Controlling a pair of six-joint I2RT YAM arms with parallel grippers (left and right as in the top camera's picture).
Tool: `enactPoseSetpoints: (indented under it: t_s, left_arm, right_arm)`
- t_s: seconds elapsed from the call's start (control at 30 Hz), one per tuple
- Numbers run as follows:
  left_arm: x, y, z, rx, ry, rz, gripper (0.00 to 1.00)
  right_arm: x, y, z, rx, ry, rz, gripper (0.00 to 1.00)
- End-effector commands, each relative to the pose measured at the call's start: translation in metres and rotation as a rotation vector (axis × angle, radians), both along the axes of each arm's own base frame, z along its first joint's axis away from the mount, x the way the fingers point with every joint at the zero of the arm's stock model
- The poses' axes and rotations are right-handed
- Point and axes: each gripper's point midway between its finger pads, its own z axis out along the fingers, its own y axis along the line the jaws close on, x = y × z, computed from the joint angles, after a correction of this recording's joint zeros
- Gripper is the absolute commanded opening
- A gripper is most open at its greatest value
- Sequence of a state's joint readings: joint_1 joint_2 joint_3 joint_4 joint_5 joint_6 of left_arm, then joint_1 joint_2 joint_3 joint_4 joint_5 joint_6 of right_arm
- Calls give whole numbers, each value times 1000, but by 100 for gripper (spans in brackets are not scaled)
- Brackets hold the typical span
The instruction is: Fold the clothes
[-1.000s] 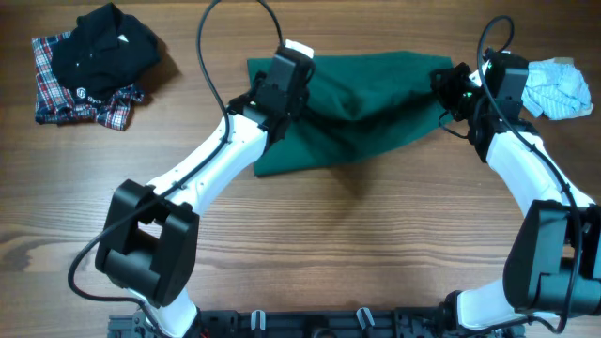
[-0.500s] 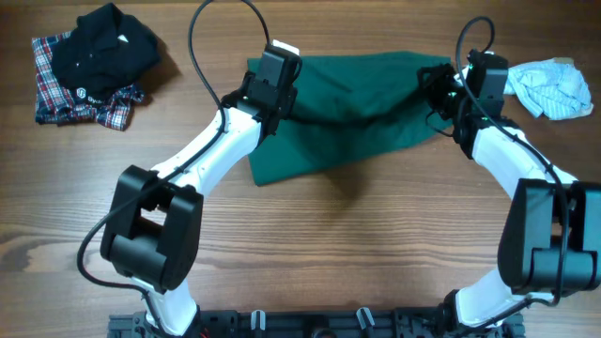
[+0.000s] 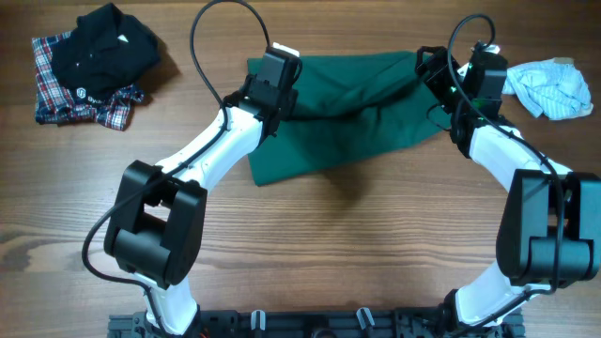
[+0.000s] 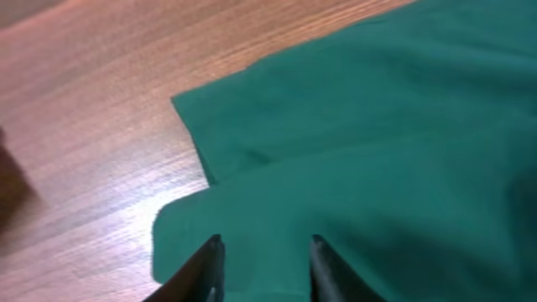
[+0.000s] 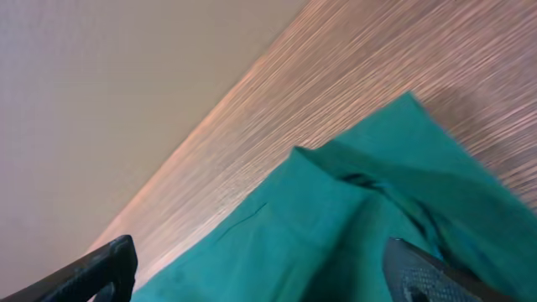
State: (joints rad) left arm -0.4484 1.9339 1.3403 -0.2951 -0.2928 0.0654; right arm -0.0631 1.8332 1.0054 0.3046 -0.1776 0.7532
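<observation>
Wooden counter [image 3: 329,253] viewed from above, two white-and-black arms reaching in from the near edge. Along the far edge, about midway: the clothes [image 3: 366,103], one large dark green garment folded over itself into a wide, creased band. At its left end, the left hand [image 4: 264,260], fingers a little apart above the flat green fabric, nothing pinched between them. At its right end, the right hand [image 5: 264,268], fingers spread wide, open over a rumpled green corner. In the far left corner, a black shirt [image 3: 103,47] heaped on a plaid shirt [image 3: 56,99]. Toward the far right corner, just beside the right arm, a small pale blue-white cloth [image 3: 549,89].
</observation>
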Motion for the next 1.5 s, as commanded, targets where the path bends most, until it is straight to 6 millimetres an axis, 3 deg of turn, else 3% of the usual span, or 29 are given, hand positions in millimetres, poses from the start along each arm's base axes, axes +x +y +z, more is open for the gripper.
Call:
enactPoseSetpoints:
  t_s: [0.0, 0.13, 0.23, 0.4, 0.5, 0.53, 0.6, 0.67, 0.8, 0.93, 1.2, 1.47]
  left_arm:
    - [0, -7, 12, -60, -4, 14, 41]
    - [-14, -14, 35, -67, -11, -9, 47]
    - [-39, -23, 56, -128, 17, 14, 44]
    - [-92, -48, 45, -271, 247, -31, 42]
    - [-116, -60, 29, -313, 382, -69, 31]
    - [-117, -59, 22, -314, 403, -36, 22]
    - [-113, -56, 12, -325, 419, 8, 11]
    - [-107, -52, 5, -329, 424, 33, 4]
    - [-85, -31, -14, -335, 422, 100, 4]
    - [-63, 4, -44, -376, 459, 195, 4]
    - [-52, 16, -73, -419, 497, 223, 4]
    - [-16, 7, -63, -476, 353, 181, 4]
  right_arm:
    - [7, -9, 1, -109, -9, 5, 97]
    - [9, -10, 6, -159, 37, 48, 98]
    - [11, -6, 17, -223, 86, 124, 95]
    - [5, -5, 30, -241, 188, 165, 91]
    - [-6, 16, 28, -161, 225, 264, 47]
    - [-11, 30, 27, -135, 228, 334, 31]
    - [-21, 49, 23, -131, 251, 413, 18]
    - [-26, 61, 19, -144, 268, 452, 15]
    - [-33, 82, 15, -147, 290, 488, 13]
    - [-38, 98, 16, -89, 305, 500, 11]
    - [-41, 102, 15, -82, 317, 506, 11]
    - [-46, 101, 11, -78, 343, 508, 11]
